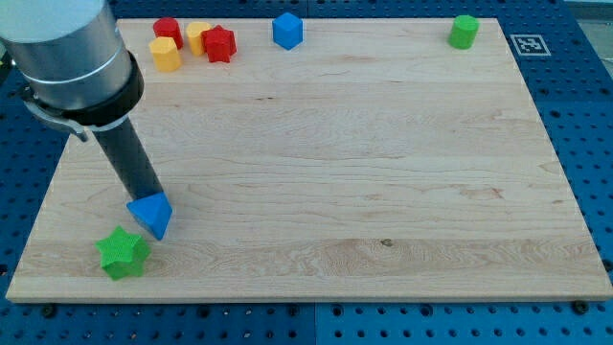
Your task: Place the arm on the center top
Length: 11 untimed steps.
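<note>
The arm has no pincer, so there is nothing to open, close or grip; it ends in a dark rod. My tip (151, 199) sits low on the view's left side of the desk (383, 192), touching or just behind the top of the blue triangle block (152, 213). The very end of the rod is partly hidden by that block, so it is hard to say if they touch.

Just below and to the left of the blue triangle lies the green star block (123, 253), near the desk's bottom left corner.

Far away, at the view's top left, four blocks huddle together: a red cylinder (168, 30), a yellow cylinder (166, 54), another yellow block (197, 35) and a red star (219, 43). A blue cube (287, 30) stands close to the top middle. A green cylinder (464, 31) stands at the top right.

The job is to bring the arm to the top middle of the desk. That spot, just right of the blue cube, is well apart from the tip. So the job looks hardly begun; the whole trip up and across is left.
</note>
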Each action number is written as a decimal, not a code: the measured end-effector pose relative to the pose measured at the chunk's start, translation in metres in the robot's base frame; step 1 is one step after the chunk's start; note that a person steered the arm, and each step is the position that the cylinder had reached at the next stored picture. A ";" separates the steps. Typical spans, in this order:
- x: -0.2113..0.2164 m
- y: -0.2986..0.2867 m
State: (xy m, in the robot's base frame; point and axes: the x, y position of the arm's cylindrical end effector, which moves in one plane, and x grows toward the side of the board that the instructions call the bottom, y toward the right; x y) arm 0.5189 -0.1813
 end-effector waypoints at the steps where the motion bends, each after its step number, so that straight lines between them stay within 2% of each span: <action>1: 0.001 0.000; 2: 0.002 0.000; 3: -0.012 0.029; 5: -0.052 0.155; 6: -0.089 0.221; 7: -0.145 0.264; 9: -0.275 0.276; 10: -0.327 0.271; 11: -0.327 0.266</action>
